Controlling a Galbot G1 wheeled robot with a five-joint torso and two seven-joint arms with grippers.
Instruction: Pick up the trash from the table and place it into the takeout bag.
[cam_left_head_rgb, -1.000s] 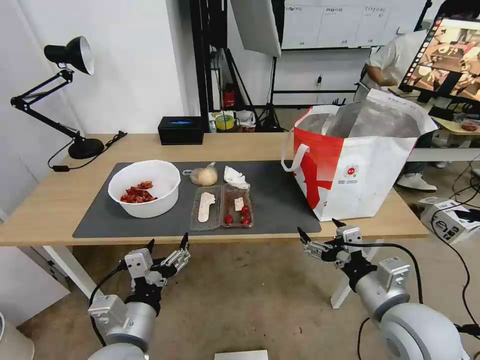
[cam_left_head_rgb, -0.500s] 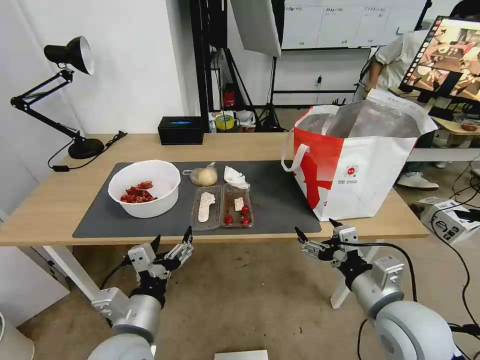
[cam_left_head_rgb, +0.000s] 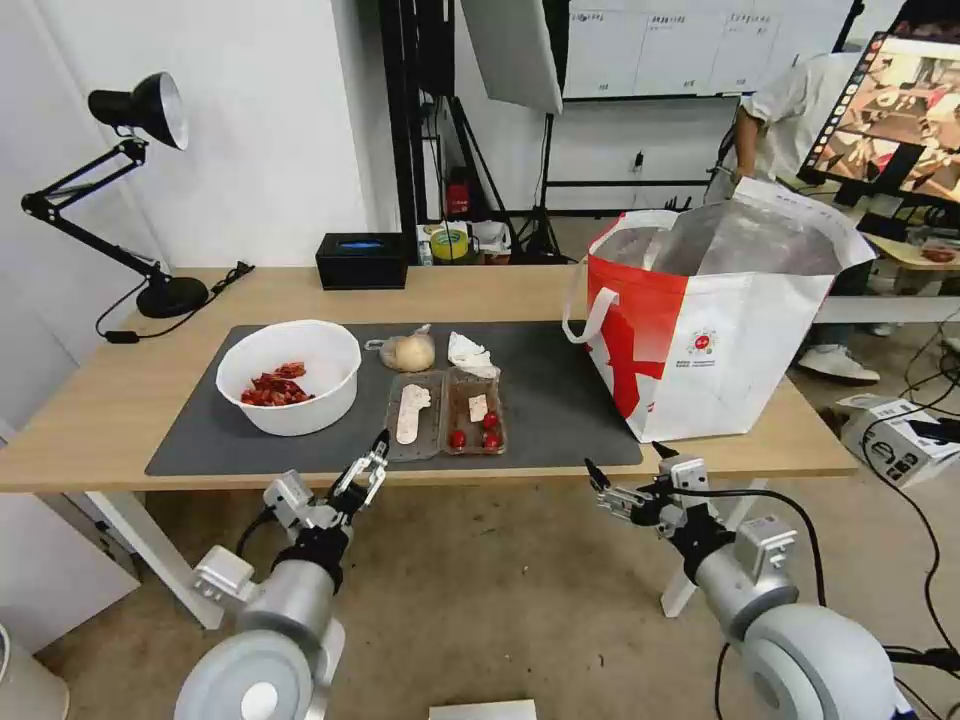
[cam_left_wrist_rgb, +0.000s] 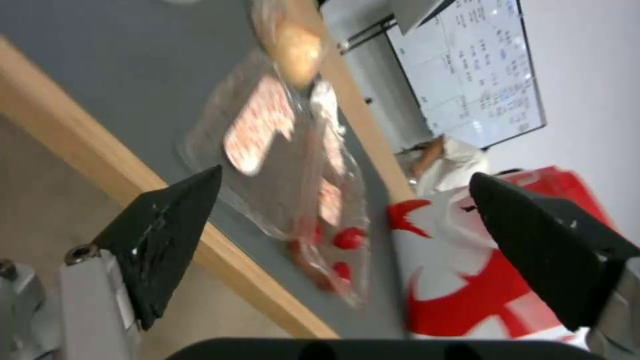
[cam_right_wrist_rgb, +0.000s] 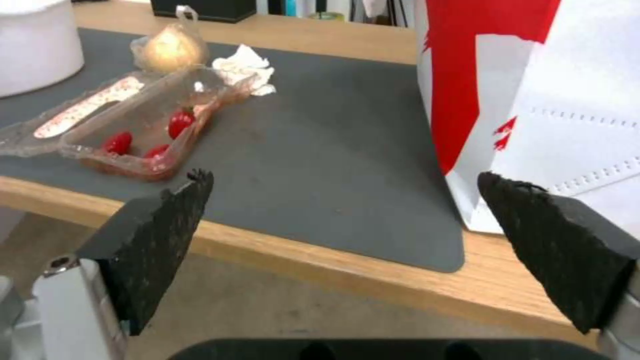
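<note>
Left gripper moving and turning: both grippers are above table height at the near edge of the table, over the floor, with nothing in them.
Left gripper: raised close to the table's front edge, just in front of the near end of the plastic tray; jaws spread wide; in the left wrist view the gripper frames the tray between its black fingertips.
Right gripper: above table height, just off the near edge, in front of the takeout bag; jaws wide apart; in the right wrist view the gripper points at the mat with the bag on one side.
Bowl: white, round, on the left part of the dark grey mat, red scraps inside.
Plastic tray: clear, hinged and lying open on the mat, right of the bowl; small red tomatoes in its right half.
Tissue: crumpled, white, just behind the tray, touching its far right corner.
Bagged lump: beige, in a clear bag, just behind the tray and left of the tissue.
Takeout bag: upright on the right end of the table, mouth open, silver lining showing, one corner on the mat.
Black box: at the far edge of the table, behind the mat.
Desk lamp: black, on the far left corner.
</note>
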